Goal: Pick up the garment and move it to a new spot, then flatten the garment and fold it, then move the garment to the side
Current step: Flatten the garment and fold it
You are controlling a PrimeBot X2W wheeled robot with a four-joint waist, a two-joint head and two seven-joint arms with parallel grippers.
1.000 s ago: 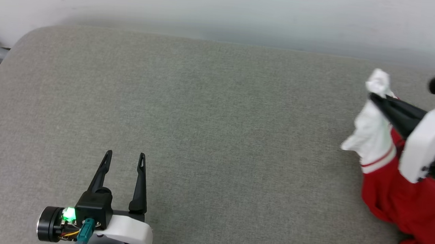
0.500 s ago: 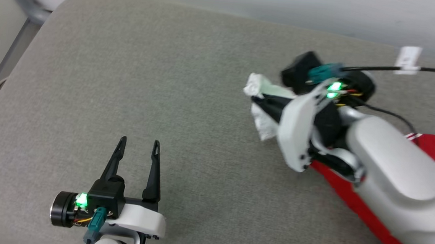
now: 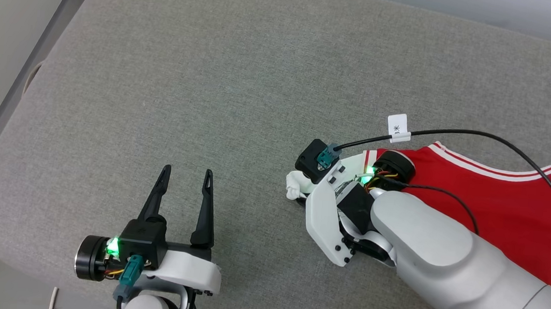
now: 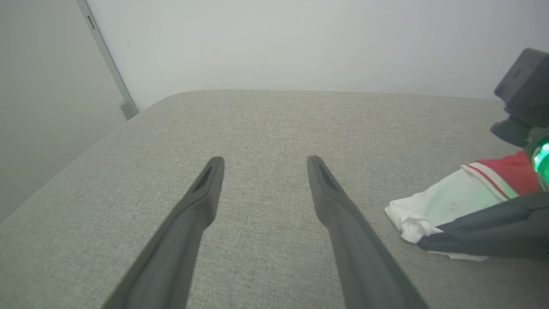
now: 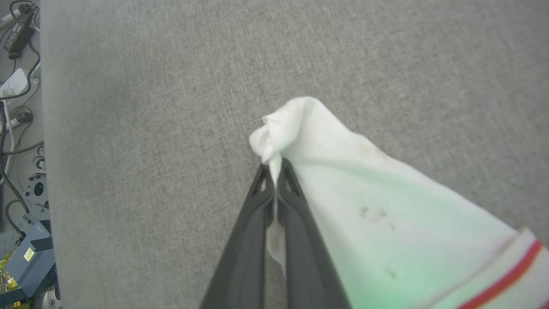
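The garment (image 3: 495, 199), red with striped trim, lies stretched over the right part of the grey cushion. Its white sleeve (image 5: 343, 180) points left, toward the cushion's middle. My right gripper (image 5: 274, 165) is shut on the bunched tip of that sleeve, low over the cushion. In the left wrist view its dark fingers (image 4: 472, 236) lie across the sleeve (image 4: 446, 206). My left gripper (image 3: 187, 172) stands open near the front edge, left of the sleeve tip (image 3: 295, 189), with nothing between its fingers (image 4: 201, 197).
The grey cushion (image 3: 213, 72) ends in a rounded edge on the left and at the front. A black cable with a white tag (image 3: 397, 128) arcs over the garment from my right wrist. Cables and devices (image 5: 17, 86) lie on the floor beyond the cushion's edge.
The head camera has swung. My right gripper has carried the sleeve left and down toward the cushion's middle, dragging the red body out flat behind it. The left gripper stays open.
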